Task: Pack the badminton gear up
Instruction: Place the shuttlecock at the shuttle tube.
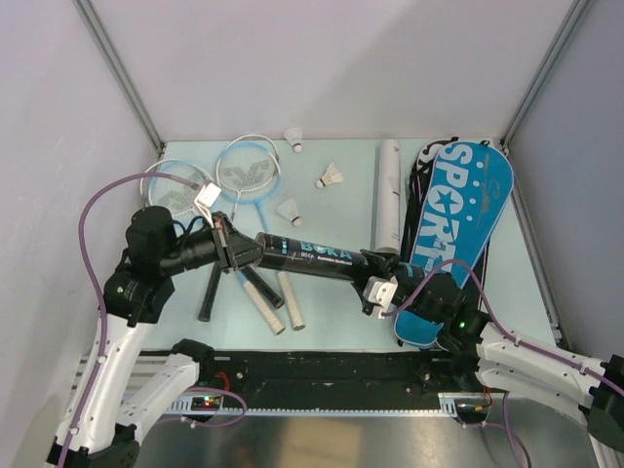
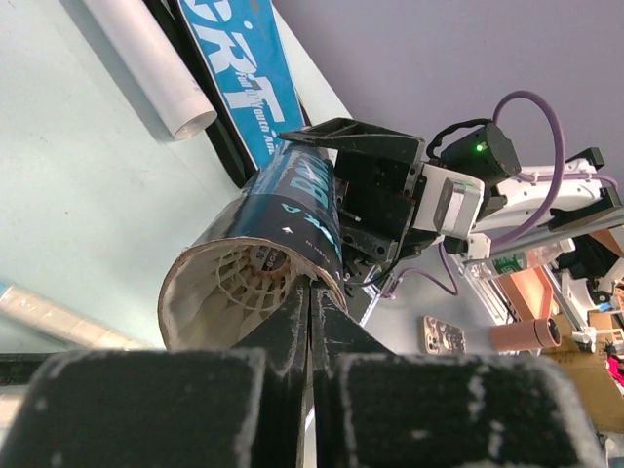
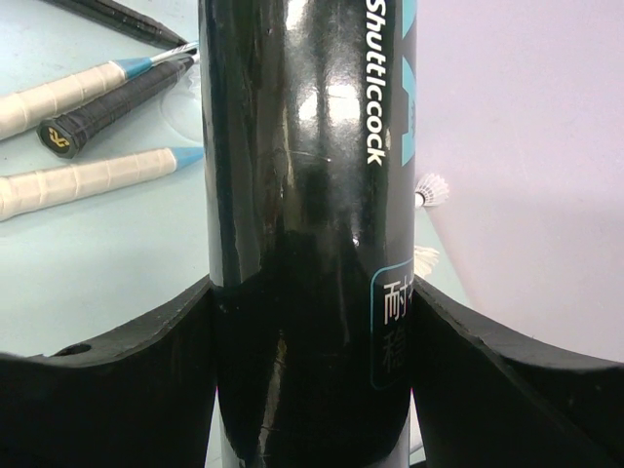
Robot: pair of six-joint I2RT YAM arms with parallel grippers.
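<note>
A long black tube (image 1: 312, 255) is held tilted above the table between both grippers. My right gripper (image 1: 378, 275) grips its closed end, and the tube (image 3: 302, 195) fills the right wrist view between the fingers (image 3: 146, 341). My left gripper (image 1: 239, 252) is shut at the open end, its tips (image 2: 310, 292) at the tube's rim (image 2: 244, 255). A white shuttlecock (image 2: 255, 268) sits inside the tube. Three more shuttlecocks (image 1: 293, 137), (image 1: 331, 176), (image 1: 290, 210) lie on the table. Rackets with pale heads (image 1: 249, 168) lie at the back left, their handles (image 1: 278, 297) under the tube.
A blue racket bag (image 1: 458, 224) lies along the right side, with a white tube (image 1: 388, 195) beside it. A black racket handle (image 1: 210, 292) lies near the left arm. Grey walls close the table on three sides.
</note>
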